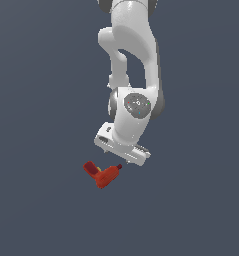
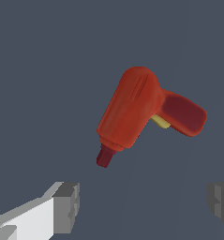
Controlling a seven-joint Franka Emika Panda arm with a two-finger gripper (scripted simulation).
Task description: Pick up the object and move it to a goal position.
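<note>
The object, a small red-orange toy drill (image 1: 103, 174), lies on the flat dark grey surface. Its darker red block base points to the exterior view's left and its dark tip points toward the arm. In the wrist view the drill (image 2: 137, 110) shows its orange body, dark red handle, yellow spot and dark red tip. My white gripper (image 1: 122, 150) hangs tilted just above and to the exterior view's right of the drill, apart from it. Its fingers (image 2: 66, 206) stand wide apart and hold nothing; the drill lies beyond the fingertips, not between them.
The white arm (image 1: 133, 60) comes down from the top of the exterior view. The surface (image 1: 41, 210) is plain dark grey all around, with no other objects or edges in view.
</note>
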